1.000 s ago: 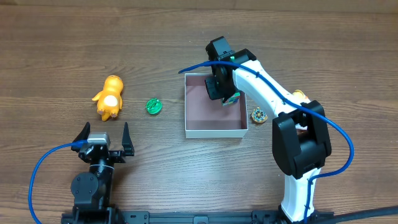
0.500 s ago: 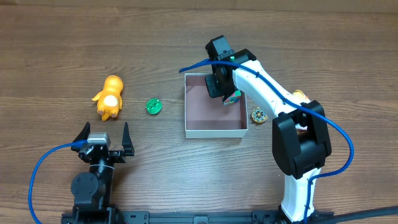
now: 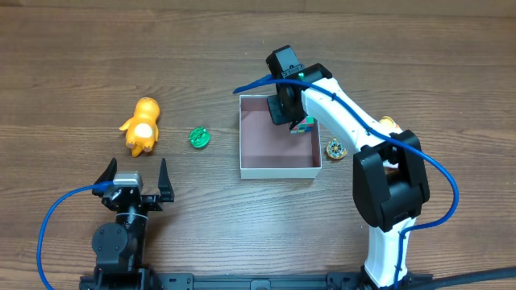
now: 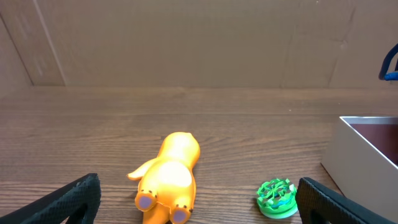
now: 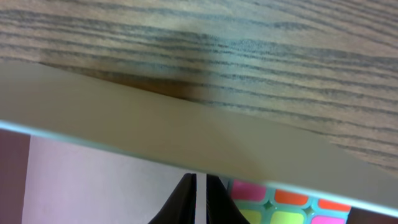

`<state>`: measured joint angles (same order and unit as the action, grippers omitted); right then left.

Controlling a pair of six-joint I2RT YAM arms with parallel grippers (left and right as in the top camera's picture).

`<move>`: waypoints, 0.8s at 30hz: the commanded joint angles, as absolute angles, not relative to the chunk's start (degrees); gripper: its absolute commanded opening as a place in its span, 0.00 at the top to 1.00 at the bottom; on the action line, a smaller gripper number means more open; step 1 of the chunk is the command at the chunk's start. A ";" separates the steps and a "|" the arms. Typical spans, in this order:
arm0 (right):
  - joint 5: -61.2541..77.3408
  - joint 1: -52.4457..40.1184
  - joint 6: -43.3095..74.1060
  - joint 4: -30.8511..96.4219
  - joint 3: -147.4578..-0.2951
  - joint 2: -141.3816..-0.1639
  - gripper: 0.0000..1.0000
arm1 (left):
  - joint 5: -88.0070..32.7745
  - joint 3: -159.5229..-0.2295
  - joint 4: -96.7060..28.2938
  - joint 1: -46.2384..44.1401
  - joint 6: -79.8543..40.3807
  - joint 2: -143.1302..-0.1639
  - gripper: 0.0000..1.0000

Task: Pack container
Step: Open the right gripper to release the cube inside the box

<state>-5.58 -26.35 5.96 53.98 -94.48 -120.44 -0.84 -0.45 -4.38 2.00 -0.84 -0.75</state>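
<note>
Grained wood table (image 3: 81, 48) bears thin-walled square container (image 3: 274, 171); left jaws spread, right jaws pressed together.

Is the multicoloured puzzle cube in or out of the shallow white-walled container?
In: overhead, the multicoloured puzzle cube lies within the white walls of the shallow pink-floored container. Whether it rests on the floor, cannot tell.
</note>
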 commanded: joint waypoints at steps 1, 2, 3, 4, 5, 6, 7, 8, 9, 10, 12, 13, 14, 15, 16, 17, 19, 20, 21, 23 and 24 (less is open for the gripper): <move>-7.42 -26.61 6.00 53.36 -94.32 -120.68 0.91 | -0.49 -0.27 -4.45 2.33 0.47 -0.36 0.00; -7.81 -26.61 5.98 53.30 -94.32 -120.68 0.91 | -0.49 -0.27 -4.45 2.33 0.47 -0.36 0.00; -7.99 -26.61 5.98 53.28 -94.32 -120.68 0.91 | -0.49 -0.27 -4.45 2.33 0.47 -0.36 0.00; -8.12 -26.61 5.98 53.21 -94.32 -120.68 0.91 | -0.49 -0.27 -4.45 2.33 0.47 -0.36 0.00; -8.14 -26.61 5.98 53.17 -94.32 -120.68 0.91 | -0.49 -0.27 -4.45 2.33 0.47 -0.36 0.00; -8.14 -26.61 5.98 53.15 -94.32 -120.68 0.91 | -0.49 -0.27 -4.45 2.33 0.47 -0.36 0.00; -8.14 -26.61 5.98 53.12 -94.32 -120.68 0.91 | -0.49 -0.27 -4.45 2.33 0.47 -0.36 0.00; -8.14 -26.61 5.98 53.12 -94.32 -120.68 0.91 | -0.49 -0.27 -4.45 2.33 0.47 -0.36 0.00; -8.14 -26.61 5.98 53.12 -94.32 -120.68 0.91 | -0.49 -0.27 -4.45 2.33 0.47 -0.36 0.00; -8.14 -26.61 5.98 53.12 -94.32 -120.68 0.91 | -0.49 -0.27 -4.45 2.33 0.47 -0.36 0.00; -8.14 -26.61 5.98 53.10 -94.32 -120.68 0.91 | -0.49 -0.27 -4.45 2.33 0.47 -0.36 0.00; -8.16 -26.61 5.98 53.10 -94.32 -120.68 0.91 | -0.49 -0.27 -4.45 2.33 0.47 -0.36 0.00; -8.16 -26.61 5.98 53.04 -94.32 -120.68 0.91 | -0.49 -0.27 -4.45 2.33 0.47 -0.36 0.00; -8.16 -26.61 5.98 52.95 -94.32 -120.68 0.91 | -0.49 -0.27 -4.45 2.33 0.47 -0.36 0.00; -8.19 -26.61 5.98 52.88 -94.32 -120.68 0.91 | -0.49 -0.27 -4.45 2.33 0.47 -0.36 0.00; -8.23 -26.61 5.98 52.80 -94.32 -120.68 0.91 | -0.49 -0.27 -4.45 2.33 0.47 -0.36 0.00; -8.64 -26.61 6.00 52.73 -94.32 -120.68 0.91 | -0.49 -0.27 -4.45 2.33 0.47 -0.36 0.00; -8.93 -26.61 6.00 52.73 -94.32 -120.68 0.90 | -0.49 -0.27 -4.45 2.33 0.47 -0.36 0.00; -9.04 -26.61 5.98 52.73 -94.32 -120.68 0.90 | -0.49 -0.27 -4.45 2.33 0.47 -0.36 0.00; -9.04 -26.61 5.98 52.75 -94.32 -120.68 0.90 | -0.49 -0.27 -4.45 2.33 0.47 -0.36 0.00; -9.02 -26.61 5.98 52.77 -94.32 -120.68 0.90 | -0.49 -0.27 -4.45 2.33 0.47 -0.36 0.00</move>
